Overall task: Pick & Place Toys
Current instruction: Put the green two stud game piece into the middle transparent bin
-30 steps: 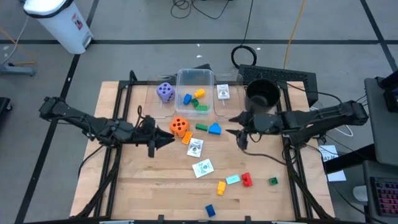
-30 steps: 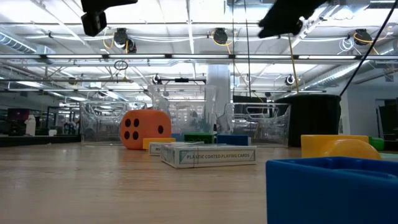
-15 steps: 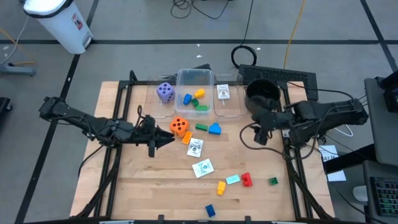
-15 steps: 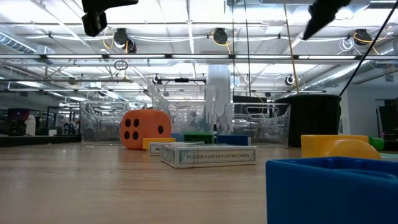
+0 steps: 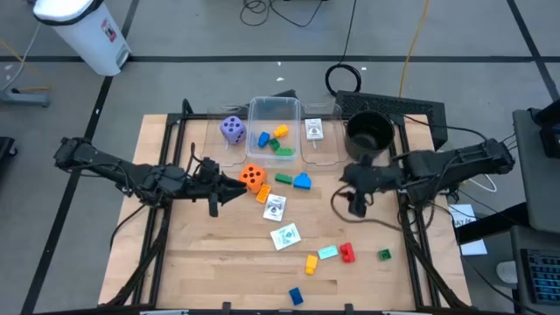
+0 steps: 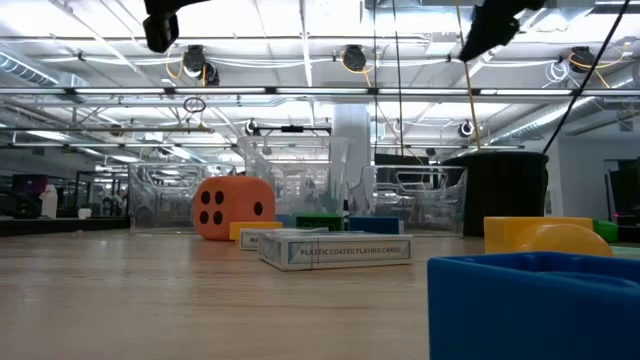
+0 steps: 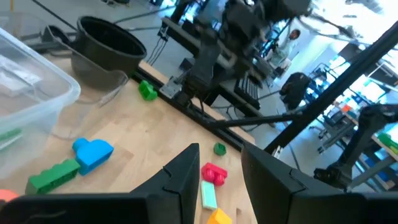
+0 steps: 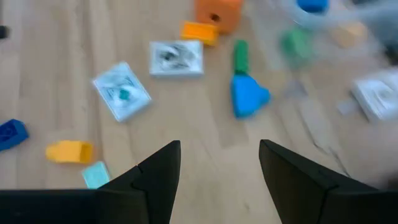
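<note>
Hovering empty: right gripper point(image 5: 350, 207) fingers parted, left gripper point(image 5: 229, 194) fingers narrowly apart. Advice: descend straight over blue block point(image 5: 302, 181), straddling it squarely.

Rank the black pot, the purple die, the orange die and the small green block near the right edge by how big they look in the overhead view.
Largest to smallest:
1. black pot
2. purple die and orange die, which look about the same, so no order between them
3. small green block

Orange die point(image 5: 252, 178) sits mid-table beside white cards point(image 5: 275, 207); coloured blocks point(image 5: 325, 255) lie scattered nearer the front edge.
</note>
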`<state>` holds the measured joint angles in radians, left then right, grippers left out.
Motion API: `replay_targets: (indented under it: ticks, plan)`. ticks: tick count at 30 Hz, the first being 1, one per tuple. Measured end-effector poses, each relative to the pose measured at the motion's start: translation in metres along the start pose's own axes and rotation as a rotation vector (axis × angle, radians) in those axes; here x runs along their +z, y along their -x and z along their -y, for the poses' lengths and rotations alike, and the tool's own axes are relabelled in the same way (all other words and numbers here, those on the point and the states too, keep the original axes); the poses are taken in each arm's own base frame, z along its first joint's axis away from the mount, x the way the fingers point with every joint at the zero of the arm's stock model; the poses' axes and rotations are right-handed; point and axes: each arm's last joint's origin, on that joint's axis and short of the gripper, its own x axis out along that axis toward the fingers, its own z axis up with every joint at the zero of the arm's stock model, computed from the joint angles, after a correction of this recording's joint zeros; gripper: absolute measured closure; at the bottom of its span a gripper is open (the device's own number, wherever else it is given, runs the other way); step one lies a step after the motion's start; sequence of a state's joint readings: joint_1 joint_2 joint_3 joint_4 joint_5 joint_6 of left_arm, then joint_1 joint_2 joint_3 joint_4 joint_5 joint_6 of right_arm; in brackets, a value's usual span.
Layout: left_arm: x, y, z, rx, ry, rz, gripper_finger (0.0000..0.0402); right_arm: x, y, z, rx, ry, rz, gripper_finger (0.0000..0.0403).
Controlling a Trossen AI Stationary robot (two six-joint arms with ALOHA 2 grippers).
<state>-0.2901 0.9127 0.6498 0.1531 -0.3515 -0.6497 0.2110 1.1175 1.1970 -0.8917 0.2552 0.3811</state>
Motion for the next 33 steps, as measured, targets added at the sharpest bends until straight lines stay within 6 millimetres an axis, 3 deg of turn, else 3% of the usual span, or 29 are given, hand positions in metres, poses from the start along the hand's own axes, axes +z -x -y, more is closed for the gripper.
replay_targets:
  ticks: [5,10,22,26,33]
  plan:
    - [0.003,-0.001,-0.002,0.008,0.004,0.016,0.0279,0.002,-0.025,-0.015,0.053,0.084,-0.01,0.0193]
    - [0.002,-0.001,-0.002,0.001,0.004,0.008,0.0279,0.0,-0.037,-0.021,0.138,0.063,-0.091,0.0193]
    - [0.001,-0.001,-0.002,0.005,-0.042,0.0,0.0279,-0.01,-0.036,-0.036,0.199,-0.023,-0.175,0.0193]
    - [0.001,-0.001,-0.003,0.008,-0.058,-0.005,0.0279,-0.019,-0.034,-0.033,0.083,-0.136,-0.236,0.0193]
    - [0.001,-0.001,-0.003,0.008,-0.109,-0.005,0.0279,-0.045,-0.019,-0.005,-0.239,-0.447,-0.482,0.0193]
